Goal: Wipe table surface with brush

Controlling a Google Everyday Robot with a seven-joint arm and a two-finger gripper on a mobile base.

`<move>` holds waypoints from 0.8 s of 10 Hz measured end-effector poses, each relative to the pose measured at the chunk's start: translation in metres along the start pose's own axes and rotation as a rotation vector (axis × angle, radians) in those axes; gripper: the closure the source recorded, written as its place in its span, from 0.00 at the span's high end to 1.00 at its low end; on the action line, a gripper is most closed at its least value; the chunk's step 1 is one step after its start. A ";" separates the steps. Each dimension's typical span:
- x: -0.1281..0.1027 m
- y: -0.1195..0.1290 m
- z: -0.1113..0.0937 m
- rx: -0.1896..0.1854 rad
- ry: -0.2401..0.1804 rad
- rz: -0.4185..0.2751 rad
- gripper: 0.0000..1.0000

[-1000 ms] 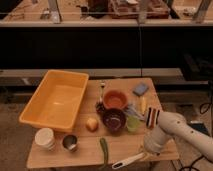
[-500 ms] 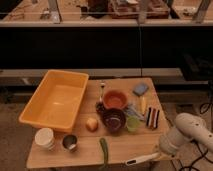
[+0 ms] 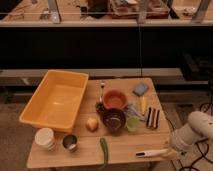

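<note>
No writing or label is showing that can be read on anything here. The robot's white arm is reaching in from the right, bending down low past the right edge of the table surface. The gripper is sitting at the front right corner of the table, at the near end of the brush, and it is closed. The brush is lying almost flat along the front edge, with its dark tip pointing left. Compared with half a second ago, the arm is pulling farther to the right and the brush is moving right with it, away from the green vegetable. The big yellow tub is sitting on the left side. A white cup and a small metal cup are standing near the front left. An orange bowl and a dark bowl are sitting in the middle, and the striped block is lying to their right.
</note>
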 end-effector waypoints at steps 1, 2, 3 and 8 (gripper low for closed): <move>0.000 -0.011 -0.003 0.009 0.000 0.011 0.00; 0.000 -0.024 -0.007 0.017 0.002 0.020 0.00; -0.002 -0.038 -0.010 0.023 0.006 0.024 0.00; -0.047 -0.063 -0.001 0.023 0.013 -0.033 0.00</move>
